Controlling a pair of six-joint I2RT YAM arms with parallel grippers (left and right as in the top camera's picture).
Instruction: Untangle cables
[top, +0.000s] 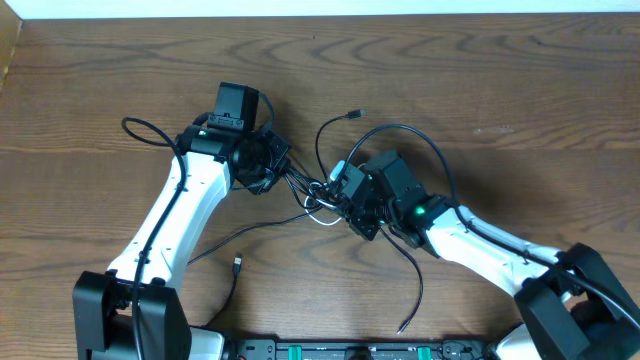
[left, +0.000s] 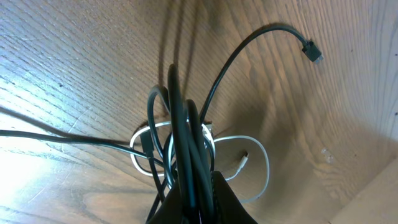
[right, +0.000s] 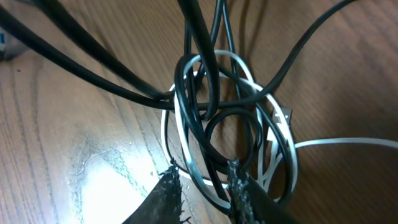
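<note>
The cables (top: 320, 197) lie knotted mid-table between my two arms, black strands looped through a short white one. In the left wrist view my left gripper (left: 198, 190) is shut on a few black strands that rise from the bundle (left: 177, 146), and the white loop (left: 258, 165) lies beside it. A free black end with a plug (left: 311, 51) arches away. In the right wrist view my right gripper (right: 204, 179) straddles the knot (right: 217, 118), its fingers (right: 168, 190) apart with black and white strands in the gap. From overhead, the left gripper (top: 283, 172) and right gripper (top: 345, 198) flank the tangle.
Loose cable ends trail out over the wooden table: one plug (top: 358, 114) behind the tangle, one (top: 237, 264) toward the front left, and a tail (top: 402, 325) near the front edge. A thicker black arm wire (top: 140, 128) loops at the left. The table's far edge (top: 320, 17) runs along the top.
</note>
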